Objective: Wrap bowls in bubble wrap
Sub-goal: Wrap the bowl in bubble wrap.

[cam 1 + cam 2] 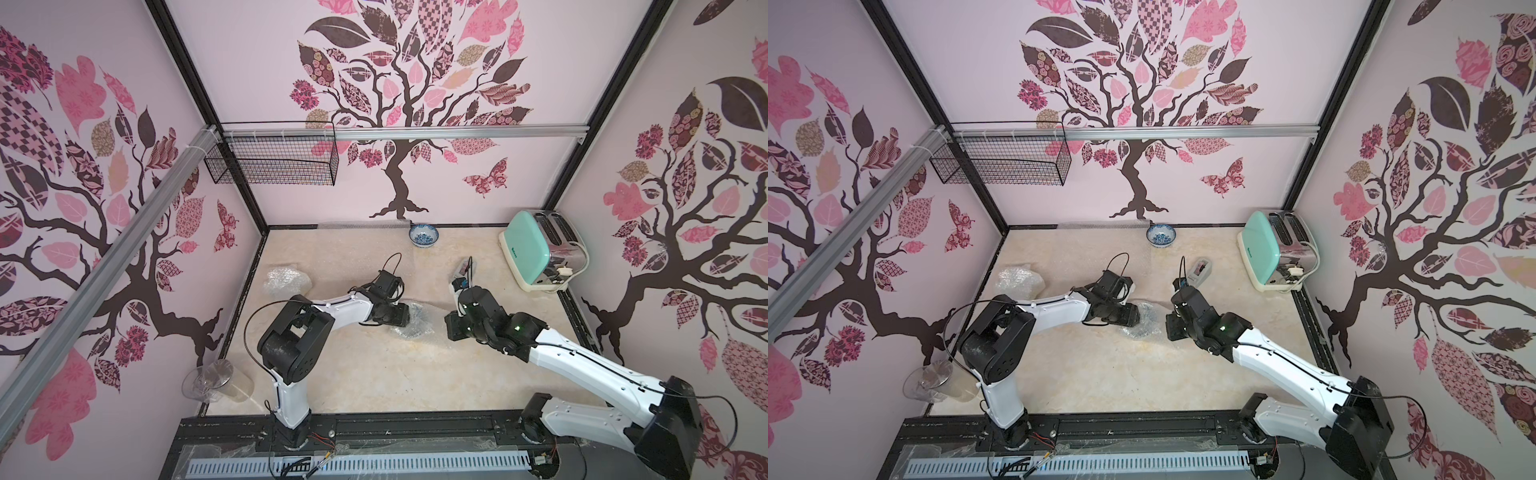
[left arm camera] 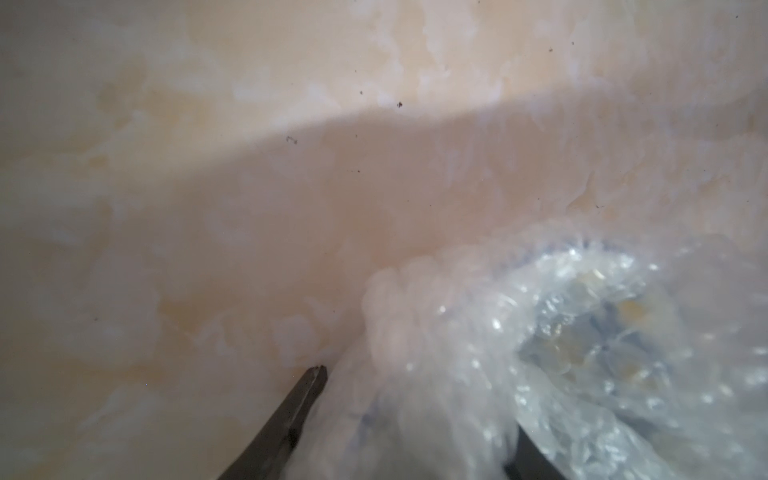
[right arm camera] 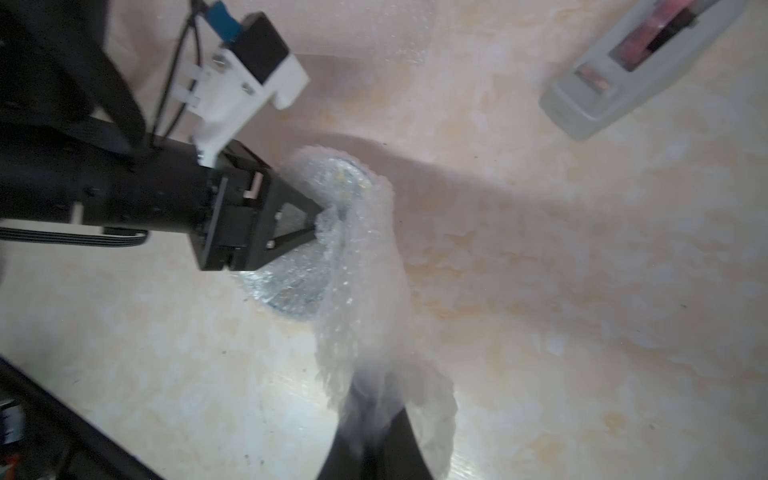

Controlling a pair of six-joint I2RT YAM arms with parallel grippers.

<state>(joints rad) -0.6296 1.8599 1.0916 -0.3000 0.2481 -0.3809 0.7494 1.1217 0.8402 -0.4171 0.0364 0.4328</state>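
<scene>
On your counter, one bubble-wrapped bundle sits left, seemingly done. Mid-counter, bubble wrap half-covers a second bowl; a third bowl waits bare at the back. Both left claw and right claw are clamped on that wrap.

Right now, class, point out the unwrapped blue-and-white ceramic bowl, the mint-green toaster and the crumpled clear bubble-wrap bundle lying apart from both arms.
Blue-and-white ceramic bowl point(image 1: 424, 237), in a top view: patterned inside.
Mint-green toaster point(image 1: 525, 245), in a top view: green side panel.
Crumpled bubble-wrap bundle point(image 1: 288, 281), in a top view: its middle.
</scene>
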